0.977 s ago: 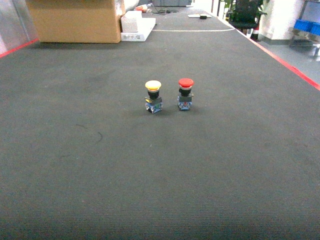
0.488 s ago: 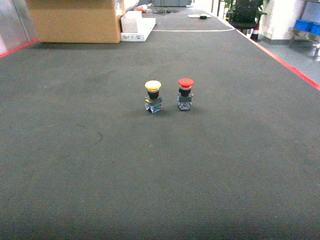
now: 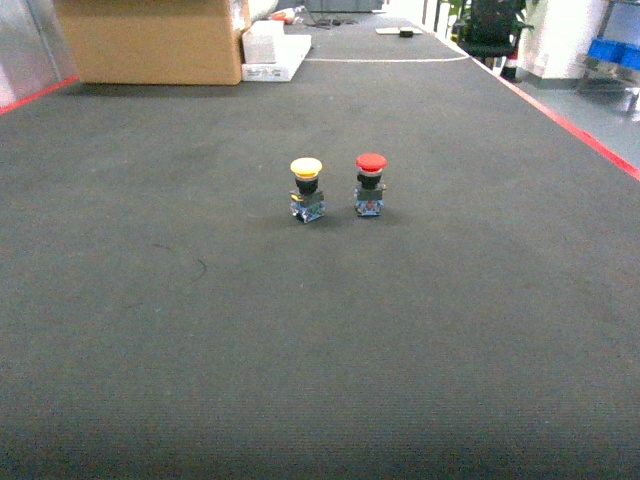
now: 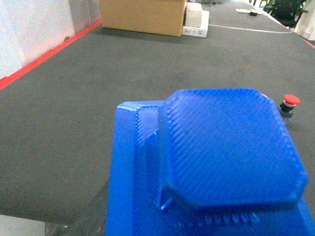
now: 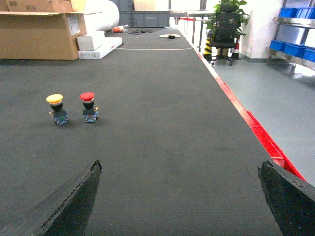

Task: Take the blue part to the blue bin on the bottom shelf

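Observation:
The blue part (image 4: 226,147), a ribbed blue plastic piece with a raised octagonal face, fills the lower left wrist view close to the camera. My left gripper (image 4: 162,216) appears shut on it; only a dark finger (image 4: 91,209) shows at its left edge. My right gripper (image 5: 179,167) hangs open over bare black matting, with its two dark fingertips (image 5: 78,196) far apart. The head view shows neither gripper. Blue bins and a shelf are in view.
A yellow push button (image 3: 306,190) and a red push button (image 3: 370,184) stand side by side on the black mat (image 3: 320,330). A cardboard box (image 3: 150,40) and a white box (image 3: 275,55) sit at the far end. A red edge strip (image 5: 256,128) borders the mat on the right.
The head view has crept very slightly, so the two buttons sit a touch higher in the frame. Nothing on the mat has moved.

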Controlling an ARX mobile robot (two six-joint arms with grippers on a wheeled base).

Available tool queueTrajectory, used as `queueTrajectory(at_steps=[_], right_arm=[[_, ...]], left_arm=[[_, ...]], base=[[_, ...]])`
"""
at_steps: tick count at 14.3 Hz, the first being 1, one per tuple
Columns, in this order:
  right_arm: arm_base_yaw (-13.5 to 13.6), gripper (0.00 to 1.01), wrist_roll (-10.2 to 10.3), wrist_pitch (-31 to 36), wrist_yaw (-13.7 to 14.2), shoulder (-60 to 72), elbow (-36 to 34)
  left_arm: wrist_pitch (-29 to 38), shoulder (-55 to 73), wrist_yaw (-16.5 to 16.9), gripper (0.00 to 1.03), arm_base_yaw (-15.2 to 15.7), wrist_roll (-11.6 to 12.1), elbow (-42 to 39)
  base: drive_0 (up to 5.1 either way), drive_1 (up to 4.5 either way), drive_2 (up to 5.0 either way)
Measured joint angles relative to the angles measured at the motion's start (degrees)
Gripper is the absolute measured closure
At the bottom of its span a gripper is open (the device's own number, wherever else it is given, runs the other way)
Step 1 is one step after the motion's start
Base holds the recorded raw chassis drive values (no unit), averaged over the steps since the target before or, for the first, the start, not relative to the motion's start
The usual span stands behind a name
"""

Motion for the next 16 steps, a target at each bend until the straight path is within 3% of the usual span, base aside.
queueTrajectory(at_steps=[2, 16], right_arm=[[0.0, 0.03, 0.0, 0.22, 0.0, 0.0, 0.0], [0.0, 0.03, 0.0, -0.13, -0.02, 0.0, 0.0]], left_arm=[[0.15, -0.33, 0.0, 0.59, 0.0, 0.0, 0.0], [0.09, -0.33, -0.04, 0.59, 0.04, -0.02, 0.0]], base=[[0.0, -4.02, 4.1], [-1.4, -1.43, -1.4]])
